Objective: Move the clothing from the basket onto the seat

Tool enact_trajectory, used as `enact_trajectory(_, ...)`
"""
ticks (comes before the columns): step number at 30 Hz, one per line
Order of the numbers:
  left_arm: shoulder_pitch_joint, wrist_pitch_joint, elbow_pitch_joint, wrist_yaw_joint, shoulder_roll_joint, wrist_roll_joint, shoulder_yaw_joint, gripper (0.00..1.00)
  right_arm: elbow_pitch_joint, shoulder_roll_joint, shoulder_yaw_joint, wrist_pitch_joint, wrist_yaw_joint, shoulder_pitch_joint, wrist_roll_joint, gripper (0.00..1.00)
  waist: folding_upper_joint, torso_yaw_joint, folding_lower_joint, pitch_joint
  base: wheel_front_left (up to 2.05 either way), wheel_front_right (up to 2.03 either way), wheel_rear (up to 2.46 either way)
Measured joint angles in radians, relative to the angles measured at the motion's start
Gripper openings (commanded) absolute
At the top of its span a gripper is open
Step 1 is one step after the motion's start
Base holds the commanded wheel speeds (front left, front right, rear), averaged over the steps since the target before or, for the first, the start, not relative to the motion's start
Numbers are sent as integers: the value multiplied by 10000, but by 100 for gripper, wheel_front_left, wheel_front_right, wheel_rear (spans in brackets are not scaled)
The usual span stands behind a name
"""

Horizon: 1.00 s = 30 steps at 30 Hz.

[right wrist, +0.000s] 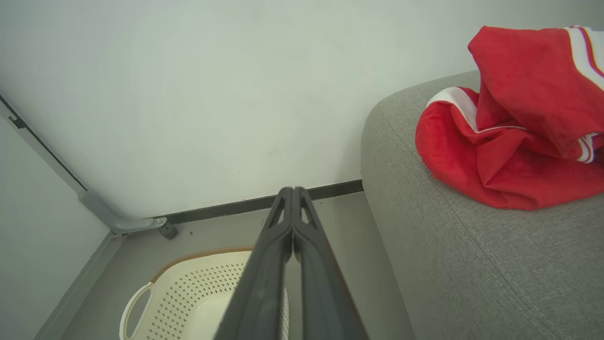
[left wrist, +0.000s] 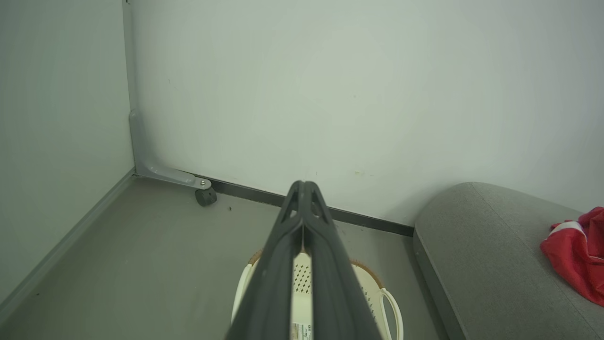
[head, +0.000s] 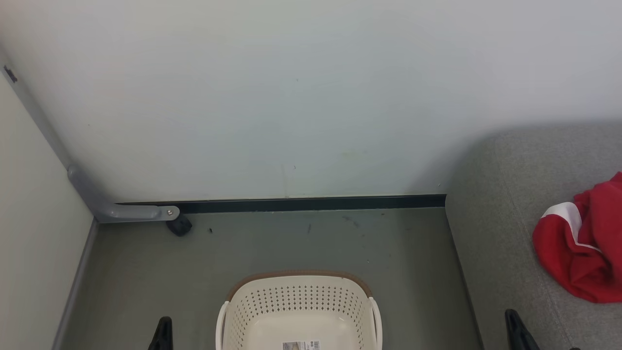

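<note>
Black fingers of the left gripper [left wrist: 303, 187] are pressed together, tip to tip. The right gripper [right wrist: 292, 190] has its jaws squeezed together too. Below them the cream basket [head: 301, 296] sits on the grey floor [head: 146, 272], a small label [head: 301, 345] on its bottom. The red clothing [head: 583, 243] lies in a heap on the grey seat [head: 495, 243], right of the basket.

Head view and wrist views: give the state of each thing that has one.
basket: upright on the floor, no clothing in the part that shows.
clothing: crumpled on the seat.
seat: bearing the clothing.
left gripper: shut, empty.
right gripper: shut, empty.
</note>
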Motion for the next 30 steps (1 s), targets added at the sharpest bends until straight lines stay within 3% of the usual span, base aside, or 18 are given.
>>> enact_trajectory(30, -534, 1126, 805, -602, -397, -3294, 957, 0, 556, 483, -1099, 1156, 533, -488, 3781, 0, 0, 51, 0, -125, 0, 0, 0)
